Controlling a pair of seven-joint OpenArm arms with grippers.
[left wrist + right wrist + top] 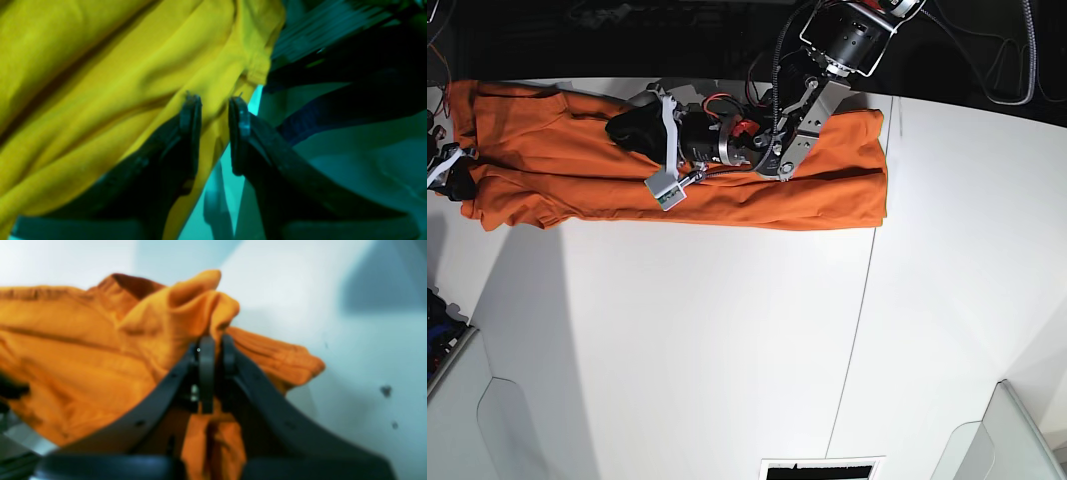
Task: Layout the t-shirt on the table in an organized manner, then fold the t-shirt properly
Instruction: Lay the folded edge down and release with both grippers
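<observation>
Between right hand fingers, t-shirt fold pinched; left hand holds nothing.

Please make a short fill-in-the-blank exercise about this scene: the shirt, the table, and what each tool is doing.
1. The colour of the t-shirt is ____.
2. The right tool is shut on the ____.
3. In the base view, the t-shirt lies stretched along the ____ edge of the white table.
4. In the left wrist view, the fingers of the left tool stand ____, with no cloth held between them.

Missing words: orange; t-shirt; far; apart
</observation>
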